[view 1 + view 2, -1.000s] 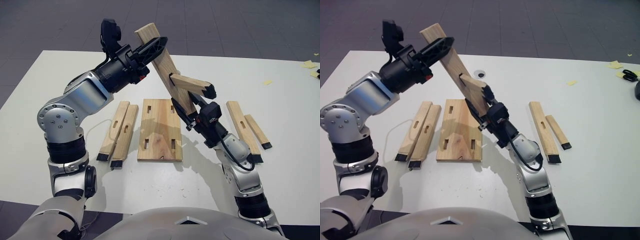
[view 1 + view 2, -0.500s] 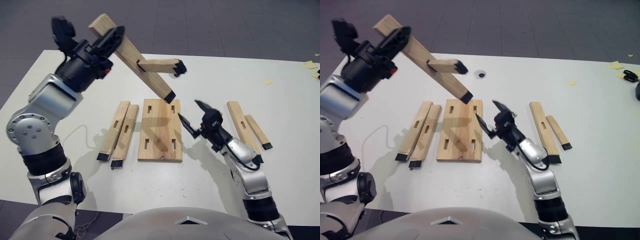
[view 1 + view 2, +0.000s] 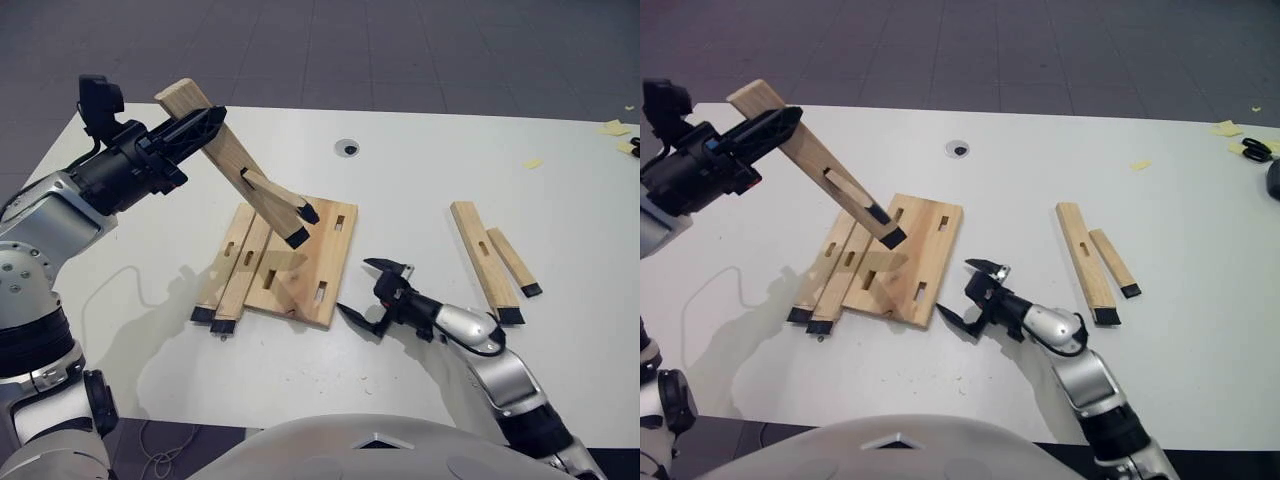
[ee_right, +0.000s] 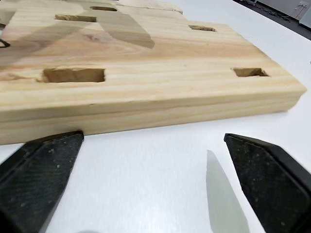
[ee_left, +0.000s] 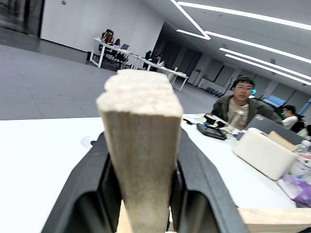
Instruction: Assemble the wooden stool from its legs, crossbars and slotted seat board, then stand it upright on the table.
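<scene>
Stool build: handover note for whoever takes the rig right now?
Left tool: shut on leg, held tilted above the seat board; one crossbar sits in its slot.
Right tool: open, low over the table by the board's near right corner.
Two slotted legs lie along the board's left side; another leg and a shorter bar lie to its right.
Done: one crossbar joint. Left: other joints, seat, standing it upright.
</scene>
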You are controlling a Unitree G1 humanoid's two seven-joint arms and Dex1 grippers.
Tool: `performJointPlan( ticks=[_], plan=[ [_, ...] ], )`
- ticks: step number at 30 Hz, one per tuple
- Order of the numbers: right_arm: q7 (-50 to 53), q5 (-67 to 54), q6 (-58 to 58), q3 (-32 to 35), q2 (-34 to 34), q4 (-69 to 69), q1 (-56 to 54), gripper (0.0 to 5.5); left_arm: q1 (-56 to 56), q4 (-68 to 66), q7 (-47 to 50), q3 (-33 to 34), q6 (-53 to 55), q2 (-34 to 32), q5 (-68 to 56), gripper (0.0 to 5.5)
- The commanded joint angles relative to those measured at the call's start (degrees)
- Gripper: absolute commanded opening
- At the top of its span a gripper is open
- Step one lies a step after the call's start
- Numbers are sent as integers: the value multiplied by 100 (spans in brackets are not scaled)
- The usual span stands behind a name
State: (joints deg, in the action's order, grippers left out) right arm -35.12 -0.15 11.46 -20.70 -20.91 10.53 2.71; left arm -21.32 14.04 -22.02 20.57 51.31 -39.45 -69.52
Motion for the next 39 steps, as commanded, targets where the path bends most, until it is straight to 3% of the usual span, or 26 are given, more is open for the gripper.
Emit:
performJointPlan(
  ticks=[1,9,20,31,39],
  plan=[
    [90,-180,-346,168,255,-322,-167,540,-129,-53,124,-129,-255,-20,637,102],
    [439,-725,-298,1183,53,649,1088,540,664,919,647,618,6,46,138,102],
    [658,-732,-178,1496,-56,1130,1722,540,1282,897,579,1359,430,-741,-420,102],
    [801,-633,-78,1660,-140,1239,1593,540,1855,1007,242,1199,685,-1016,-318,102],
    [816,-535,2,1561,-169,1327,1540,540,1786,1140,785,744,221,-402,150,102]
  ],
)
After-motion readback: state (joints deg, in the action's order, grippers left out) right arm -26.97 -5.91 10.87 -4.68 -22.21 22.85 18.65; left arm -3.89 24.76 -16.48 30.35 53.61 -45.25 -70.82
